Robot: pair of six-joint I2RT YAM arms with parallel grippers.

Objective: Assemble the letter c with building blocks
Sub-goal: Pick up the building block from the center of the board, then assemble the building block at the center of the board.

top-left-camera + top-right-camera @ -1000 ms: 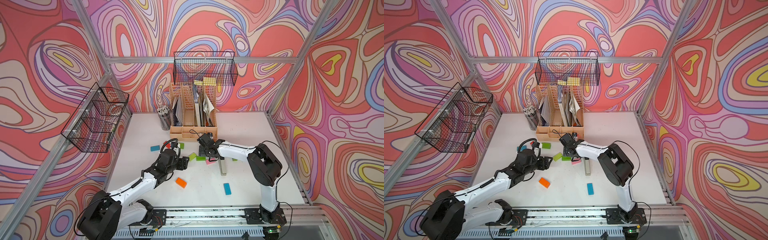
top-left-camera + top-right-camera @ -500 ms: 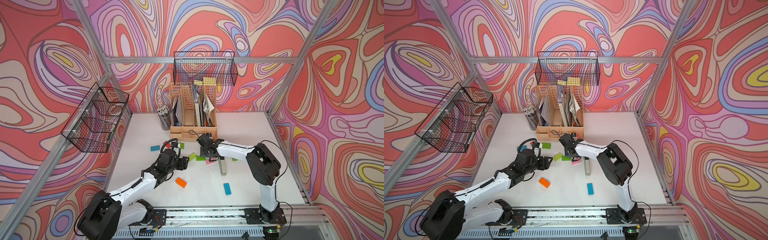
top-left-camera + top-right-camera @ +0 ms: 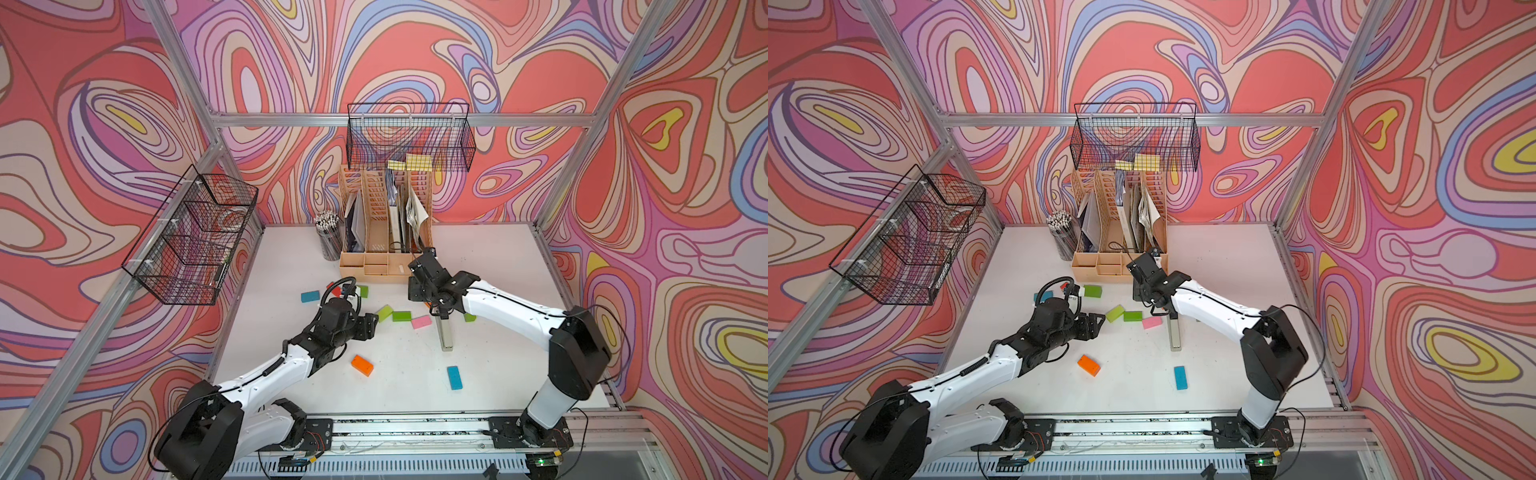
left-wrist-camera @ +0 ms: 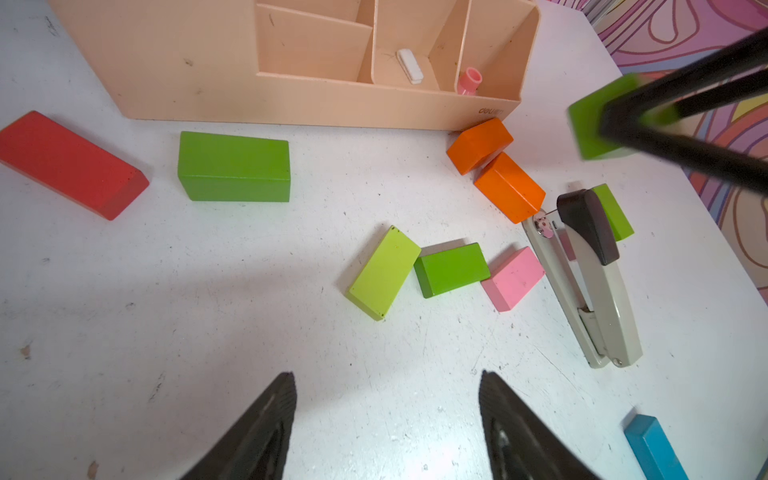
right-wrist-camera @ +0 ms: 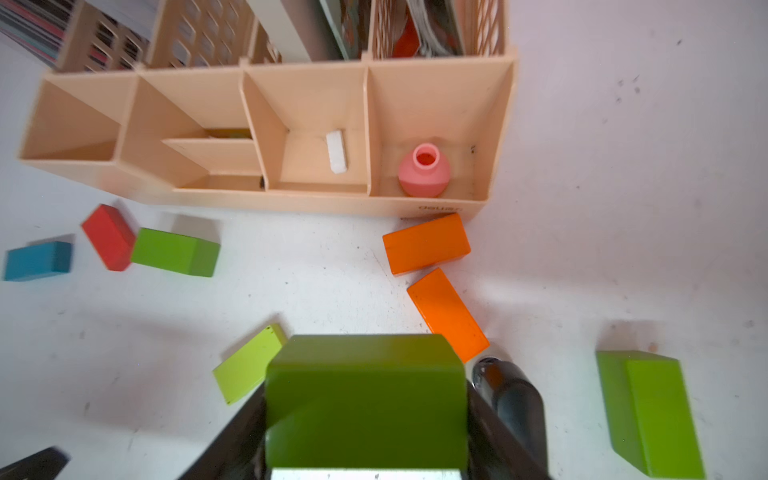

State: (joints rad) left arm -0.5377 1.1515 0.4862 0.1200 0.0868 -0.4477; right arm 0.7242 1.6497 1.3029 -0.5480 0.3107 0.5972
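My right gripper (image 5: 366, 399) is shut on a green building block (image 5: 365, 357) and holds it just in front of the desk organiser; the left wrist view shows that block (image 4: 590, 124) off the table. My left gripper (image 4: 386, 415) stands open over bare table, short of a loose row of lime (image 4: 384, 272), green (image 4: 451, 269) and pink (image 4: 513, 278) blocks lying end to end. Two orange blocks (image 4: 478, 145) (image 4: 509, 187) lie by the organiser's corner. A red block (image 4: 70, 164) and another green one (image 4: 233, 166) lie further left. No letter c shape shows.
A silver-and-black stapler (image 3: 445, 332) lies right of the pink block, with a green block (image 3: 469, 317) beside it. An orange block (image 3: 362, 365) and a blue block (image 3: 454, 377) lie nearer the front, another blue (image 3: 310, 296) at the left. The beige organiser (image 3: 374, 270) and pencil cup (image 3: 330, 243) stand behind.
My right gripper's jaws have narrowed onto the green block and lifted it. The left arm has not moved.
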